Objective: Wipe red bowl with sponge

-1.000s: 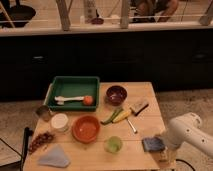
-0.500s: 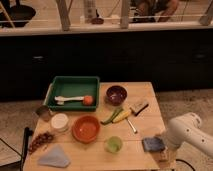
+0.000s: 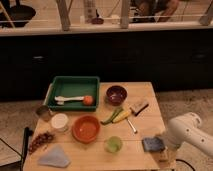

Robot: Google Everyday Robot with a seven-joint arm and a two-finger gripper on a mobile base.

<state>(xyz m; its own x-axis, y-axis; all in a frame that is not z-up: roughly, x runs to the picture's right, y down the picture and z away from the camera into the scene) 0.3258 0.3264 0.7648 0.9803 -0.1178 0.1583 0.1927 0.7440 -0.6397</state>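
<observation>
At the front right corner of the tabletop [image 3: 144,91], the sponge [image 3: 152,144] is seen lying flat, near the edge. The gripper [image 3: 161,146] is placed at the sponge's right side, low over the tabletop, at the end of the white arm [image 3: 186,131] that reaches in from the right. It is spread wide and nothing is held. Whether the sponge is touched cannot be told.

The red bowl [image 3: 86,128] is found left of centre, upright and apparently empty, with the green cup [image 3: 113,144] between it and the sponge. The dark bowl [image 3: 116,94], brush [image 3: 139,106] and tray [image 3: 74,79] are set further back and are not to be mixed up with the task items.

Handling, as judged: the sponge is expected to be light, soft and compressible. With its rough top, slip is unlikely, but it may be squashed or folded if pinched hard. Being thin and flat, it is best taken from above across two opposite side edges, with the jaws lowered right to the tabletop; a shallow grasp could be lost. So close to the edge, it could be knocked off by a sideways nudge. The bowl is judged rigid and fairly light, so it may be shoved by wiping pressure, and gentle strokes are advised.
</observation>
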